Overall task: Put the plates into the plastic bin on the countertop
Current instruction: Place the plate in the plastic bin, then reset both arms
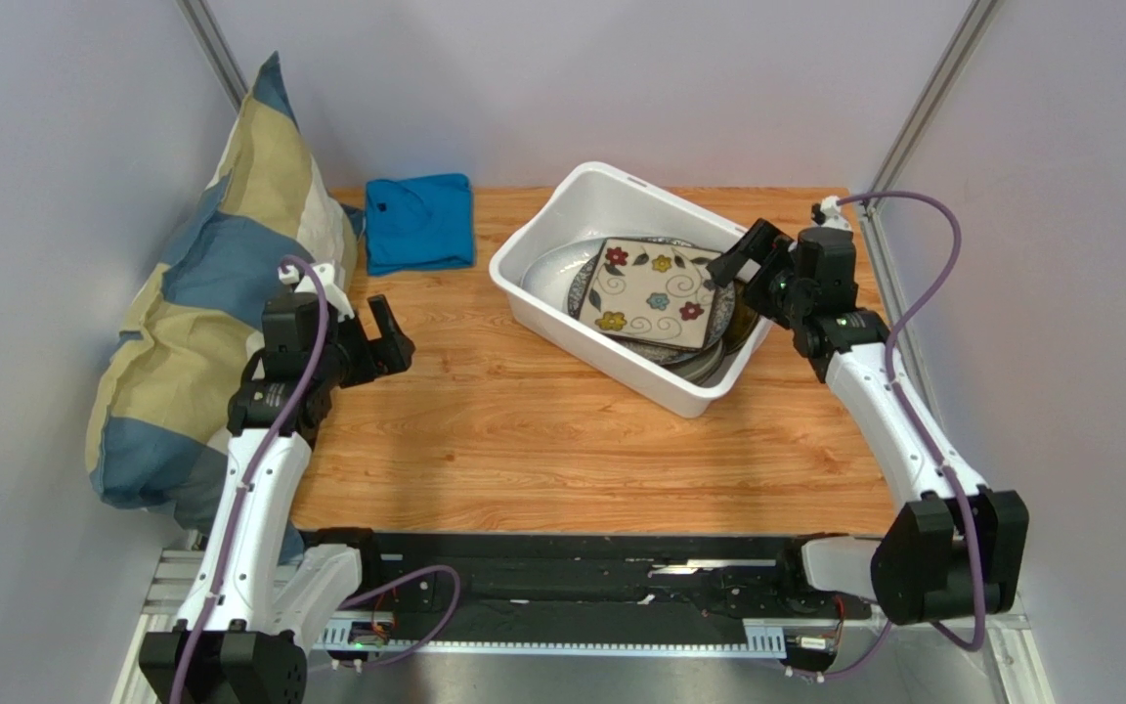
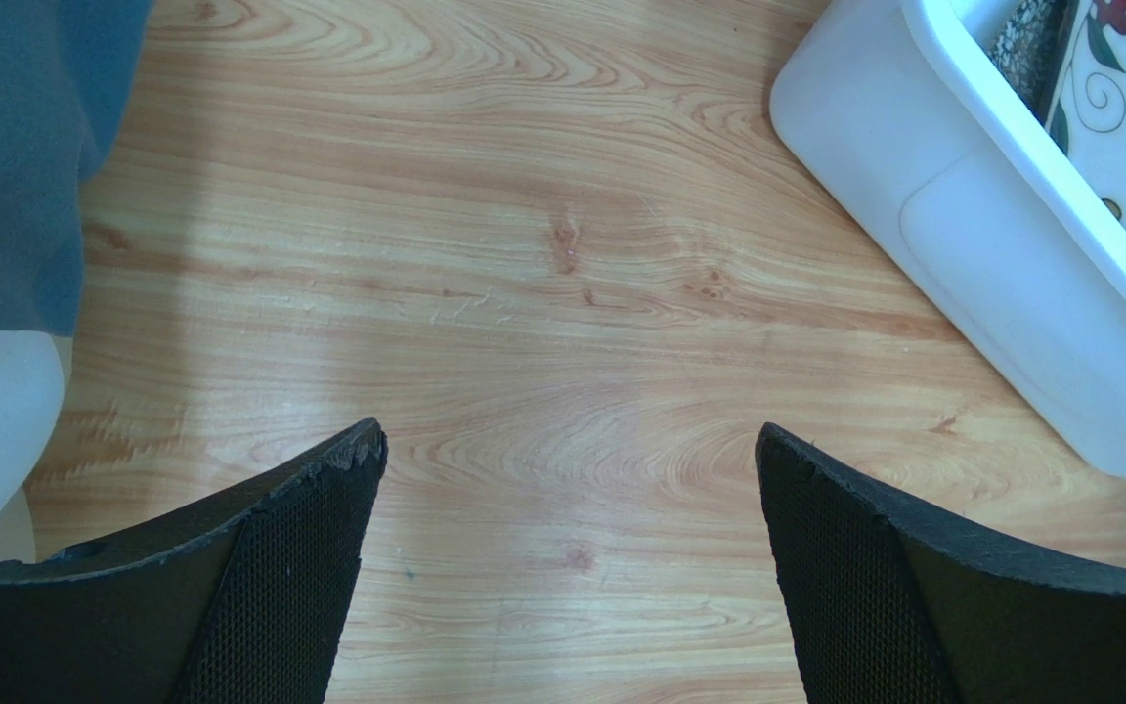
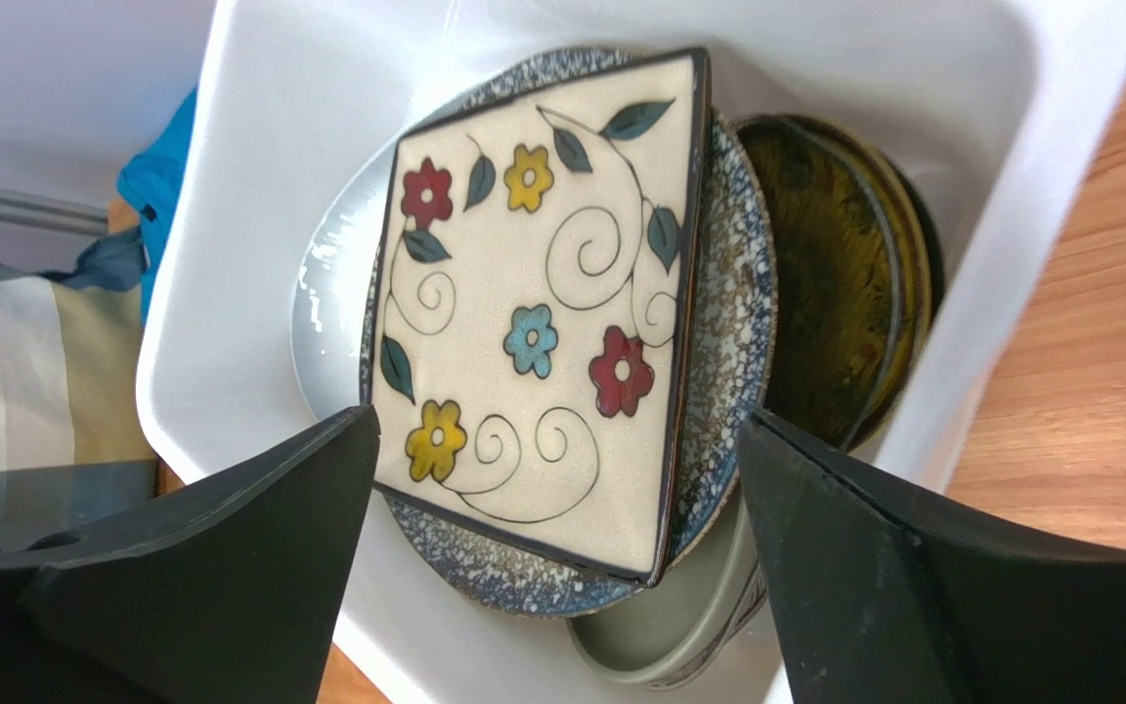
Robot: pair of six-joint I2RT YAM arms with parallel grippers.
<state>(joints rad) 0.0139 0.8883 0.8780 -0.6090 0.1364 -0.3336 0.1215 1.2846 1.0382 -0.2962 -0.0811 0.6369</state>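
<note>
Currently, reading from the left: the blue-and-cream checked pillow (image 1: pixel 202 294) leans at the desk's (image 1: pixel 525 440) left edge, and the folded blue cloth (image 1: pixel 419 220) lies at the far side. Neither is a task item.

1. Left pincer (image 2: pixel 569 448): fingers wide apart, nothing between them, above bare orange-brown wood-grain desk, well apart from the bin.
2. Deep white rectangular plastic bin (image 1: pixel 591 335): it sits right of centre. Its long axis runs diagonally, far-left to near-right.
3. Contents: the white oval platter (image 3: pixel 327 294) lies lowest, mostly covered, so I cannot tell its long axis. The grey-speckled round plate (image 3: pixel 738 294) rests on it. The floral square plate (image 1: pixel 654 294) lies on top, seemingly tilted. Dark olive round plates (image 3: pixel 833 279) stand on edge against the bin's right-hand wall.
4. Right pincer (image 3: pixel 554 426): fingers wide apart, gripping nothing, above the bin's right end.

No plate shows on the desk, so I judge loading complete or nearly so.

Hazards:
- The floral plate may slide off the stack if the bin is jolted.
- The edge-standing olive plates may topple inward if disturbed.
- My right pincer is close to the rim; a low retreat could catch it and drag the bin.
</note>
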